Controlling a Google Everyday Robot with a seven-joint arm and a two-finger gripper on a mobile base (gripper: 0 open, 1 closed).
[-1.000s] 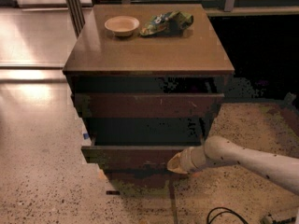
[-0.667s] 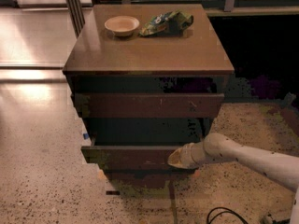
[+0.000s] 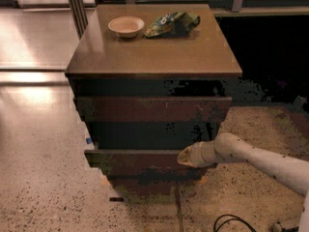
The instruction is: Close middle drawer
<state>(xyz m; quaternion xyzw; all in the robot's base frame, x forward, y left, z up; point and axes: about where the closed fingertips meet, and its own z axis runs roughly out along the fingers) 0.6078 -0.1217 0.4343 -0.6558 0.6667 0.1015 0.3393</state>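
The middle drawer (image 3: 140, 159) of the dark-brown cabinet (image 3: 154, 52) stands pulled out. Its plain front juts forward below the taller top front (image 3: 152, 109), and a dark gap shows above it. The narrow lowest front (image 3: 145, 181) sits beneath it. My gripper (image 3: 186, 156) comes in from the right on the pale arm (image 3: 260, 159). Its tip rests against the right part of the middle drawer's front. The drawer's inner floor is hidden in shadow.
A small pale bowl (image 3: 126, 26) and a green snack bag (image 3: 173, 23) lie on the cabinet top. The floor is speckled stone, with a black cable (image 3: 231, 223) at the lower right. A dark railing and a metal post (image 3: 77, 6) stand behind the cabinet.
My gripper has edged at the same height along the middle drawer's front. The drawer stands out about as far as before.
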